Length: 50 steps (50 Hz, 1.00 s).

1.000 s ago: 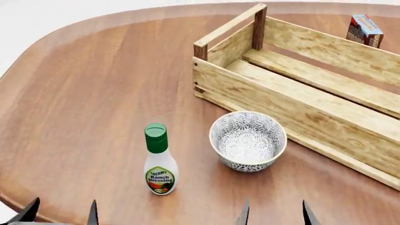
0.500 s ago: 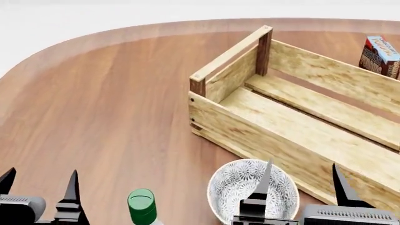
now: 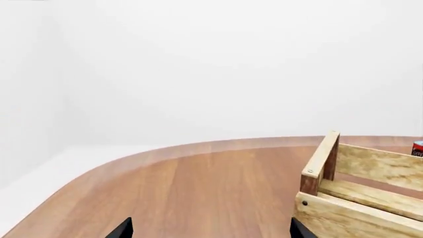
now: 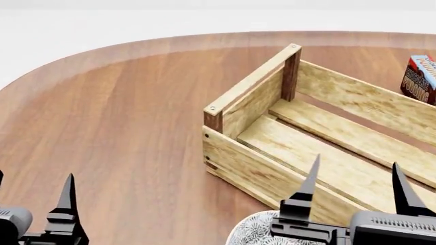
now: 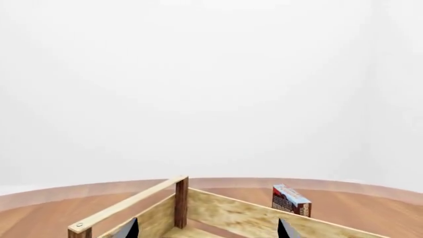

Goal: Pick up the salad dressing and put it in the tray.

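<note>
Head view alone shows the bowl (image 4: 253, 232) beside the tray (image 4: 259, 171).

left gripper (image 4: 32, 196): jaws spread, tips up, empty, low left in head view | right gripper (image 4: 356, 178): jaws spread, tips up, empty, low right

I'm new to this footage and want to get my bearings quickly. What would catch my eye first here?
The big light-wood slatted tray with dark corner posts dominates the right half of the head view, standing empty on the brown table. Behind its far wall stands a small red-and-blue pudding box. In the foreground both open tools rise into view, the right tool in front of the tray over a patterned bowl, the left tool at the lower left.
</note>
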Motion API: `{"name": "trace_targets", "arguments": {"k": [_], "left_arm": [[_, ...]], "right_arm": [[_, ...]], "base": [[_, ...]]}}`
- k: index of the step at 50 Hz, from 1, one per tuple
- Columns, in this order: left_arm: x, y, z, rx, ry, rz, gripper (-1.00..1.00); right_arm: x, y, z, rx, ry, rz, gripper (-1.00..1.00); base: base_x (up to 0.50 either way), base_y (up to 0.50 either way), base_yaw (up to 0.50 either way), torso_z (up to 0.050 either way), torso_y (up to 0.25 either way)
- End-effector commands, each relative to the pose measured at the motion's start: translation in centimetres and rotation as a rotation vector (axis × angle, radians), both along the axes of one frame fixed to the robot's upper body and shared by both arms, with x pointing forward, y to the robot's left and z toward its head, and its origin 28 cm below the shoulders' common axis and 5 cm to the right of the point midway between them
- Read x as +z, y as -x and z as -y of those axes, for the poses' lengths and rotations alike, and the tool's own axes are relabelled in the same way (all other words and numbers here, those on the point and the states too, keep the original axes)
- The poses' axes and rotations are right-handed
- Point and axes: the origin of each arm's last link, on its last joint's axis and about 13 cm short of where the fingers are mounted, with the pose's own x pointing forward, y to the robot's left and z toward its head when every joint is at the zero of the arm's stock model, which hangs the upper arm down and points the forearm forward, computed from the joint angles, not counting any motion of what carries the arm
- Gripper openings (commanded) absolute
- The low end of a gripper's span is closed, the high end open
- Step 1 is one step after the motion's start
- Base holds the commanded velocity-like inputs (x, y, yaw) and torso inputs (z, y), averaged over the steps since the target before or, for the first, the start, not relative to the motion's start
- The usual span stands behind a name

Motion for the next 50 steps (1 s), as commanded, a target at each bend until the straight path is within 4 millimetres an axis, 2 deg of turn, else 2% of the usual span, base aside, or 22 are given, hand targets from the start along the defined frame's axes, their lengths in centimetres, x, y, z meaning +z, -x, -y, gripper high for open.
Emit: {"name": "trace_targets", "arguments": {"k": [1,18,31,46,50], "left_arm": [[0.13,0.1,-0.01,0.0,-0.004,0.007,1.0],[0.24,0.09,-0.01,-0.005,-0.003,0.012,1.0],[0.09,0.06,-0.03,-0.004,-0.002,0.007,1.0],[-0.02,0.08,-0.08,0.0,0.001,0.006,1.0],[-0.04,0.06,-0.07,0.0,0.0,0.007,1.0]], "right_arm": [[0.17,0.01,0.12,-0.026,0.003,0.001,1.0],[0.41,0.19,0.15,0.006,-0.051,0.034,1.0],[0.18,0.11,0.2,-0.019,-0.019,0.043,1.0],[-0.03,0.21,0.13,-0.011,-0.031,0.047,1.0],[0.02,0.27,0.17,-0.01,-0.04,0.06,1.0]], "base": [[0.0,0.0,0.0,0.0,0.0],[0.01,0.0,0.0,0.0,0.0],[0.44,-0.14,0.0,0.0,0.0],[0.0,0.0,0.0,0.0,0.001],[0.0,0.0,0.47,0.0,0.0]]}}
